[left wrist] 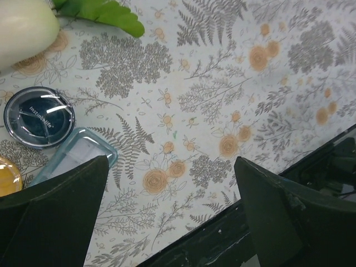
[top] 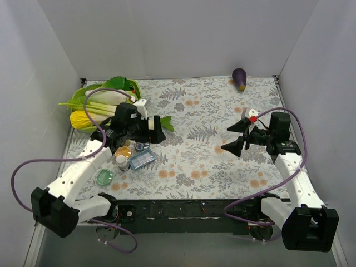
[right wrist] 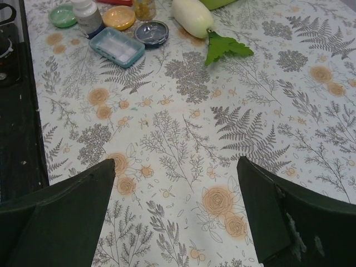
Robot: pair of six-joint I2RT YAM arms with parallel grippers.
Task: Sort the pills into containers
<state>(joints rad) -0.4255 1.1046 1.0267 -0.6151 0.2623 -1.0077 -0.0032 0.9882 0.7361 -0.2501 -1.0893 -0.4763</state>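
Note:
No loose pills show. A small clear jar (right wrist: 144, 8) holds yellow-orange bits. The containers sit at the table's left: a blue-rimmed tray (right wrist: 117, 47) (left wrist: 75, 154) (top: 142, 159), a blue-grey round dish (right wrist: 152, 32) (left wrist: 39, 117), an orange dish (right wrist: 119, 18) (top: 123, 151) and a green dish (right wrist: 62, 15) (top: 104, 177). My left gripper (top: 162, 130) (left wrist: 171, 161) is open and empty, hovering just right of the tray. My right gripper (top: 225, 139) (right wrist: 176, 161) is open and empty over bare cloth at the right, pointing left towards the containers.
A white bottle (right wrist: 88, 16) (top: 122, 162) stands among the dishes. A white radish (right wrist: 192, 15) with a green leaf (right wrist: 225, 47) lies beside them. A green basket of vegetables (top: 92, 105) sits at the far left, and an eggplant (top: 240, 79) at the far right.

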